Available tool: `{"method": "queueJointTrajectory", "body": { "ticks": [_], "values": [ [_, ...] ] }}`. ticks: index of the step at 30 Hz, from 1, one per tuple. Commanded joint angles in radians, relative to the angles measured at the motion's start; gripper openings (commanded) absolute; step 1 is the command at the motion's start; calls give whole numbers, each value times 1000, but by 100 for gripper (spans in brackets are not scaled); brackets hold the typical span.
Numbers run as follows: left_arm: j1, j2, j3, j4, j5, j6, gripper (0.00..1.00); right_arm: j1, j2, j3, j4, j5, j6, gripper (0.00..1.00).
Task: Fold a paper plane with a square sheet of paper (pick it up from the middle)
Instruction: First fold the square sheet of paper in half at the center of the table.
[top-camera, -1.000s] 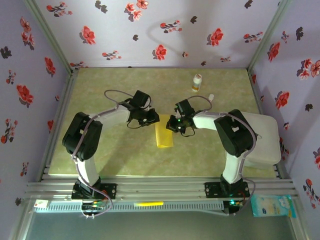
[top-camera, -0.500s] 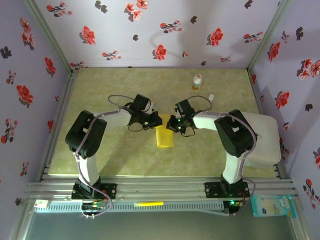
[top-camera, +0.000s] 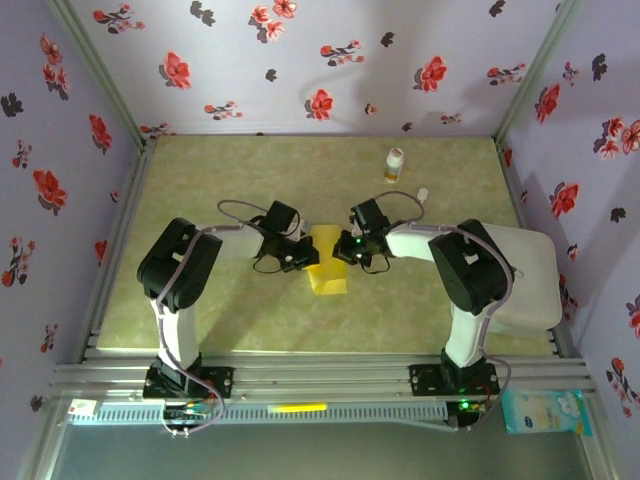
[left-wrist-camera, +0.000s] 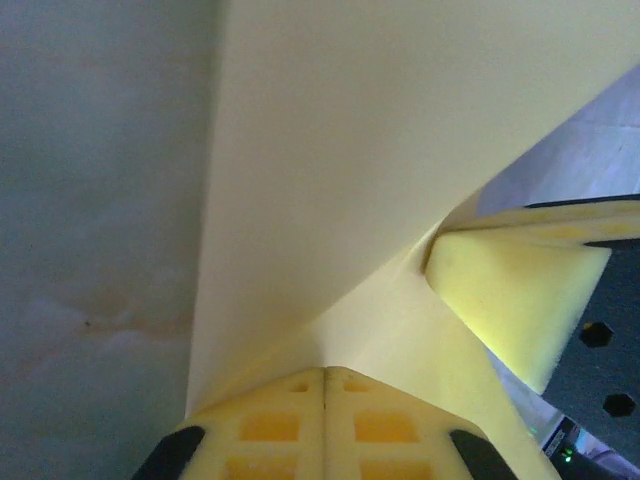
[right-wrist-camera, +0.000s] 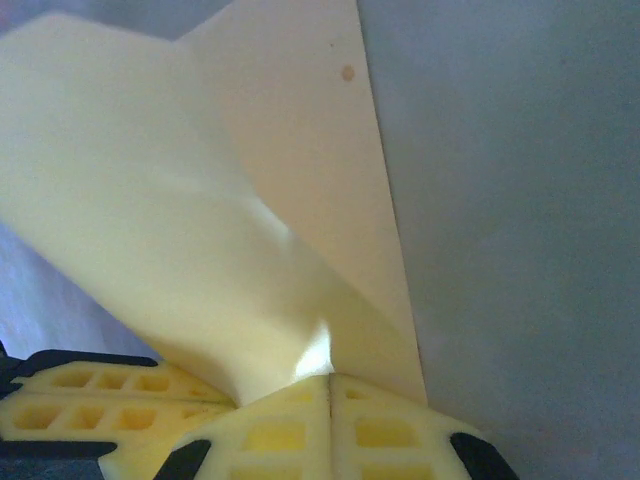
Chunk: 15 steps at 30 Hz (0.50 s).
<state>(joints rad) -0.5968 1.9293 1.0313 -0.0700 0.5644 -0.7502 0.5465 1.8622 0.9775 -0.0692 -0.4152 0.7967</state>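
The mustard-yellow sheet of paper (top-camera: 330, 275) lies mid-table, folded into a narrow upright strip. My left gripper (top-camera: 307, 256) is at its left edge and my right gripper (top-camera: 343, 251) at its right edge, facing each other near the strip's far half. In the left wrist view my left gripper (left-wrist-camera: 325, 372) is shut, with a raised flap of the paper (left-wrist-camera: 380, 150) pinched between its pads. In the right wrist view my right gripper (right-wrist-camera: 330, 378) is shut on the paper (right-wrist-camera: 200, 220), which curls up from the table. The left gripper's fingers (right-wrist-camera: 90, 395) show just beside it.
A small white-and-orange bottle (top-camera: 394, 164) stands at the back right of the green table (top-camera: 220, 170). A white slab (top-camera: 530, 275) lies at the right edge, behind the right arm. Flowered walls close in the left, back and right sides.
My left gripper has moved down and nearer, onto the paper's left edge, and has shut on it. The right arm has held still.
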Motion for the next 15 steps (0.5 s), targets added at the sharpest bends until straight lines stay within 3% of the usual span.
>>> {"method": "queueJointTrajectory", "body": {
  "ticks": [1,6,15],
  "values": [
    [5,35,-35,-57,-73,61,0,6,36,-45,-133,106,-7,0],
    [8,-19,-9,-90,-71,52,0,6,33,-44,-138,115,-7,0],
    [-5,-76,9,-37,52,-79,0,7,25,-39,-156,127,-13,0]
  ]
}}
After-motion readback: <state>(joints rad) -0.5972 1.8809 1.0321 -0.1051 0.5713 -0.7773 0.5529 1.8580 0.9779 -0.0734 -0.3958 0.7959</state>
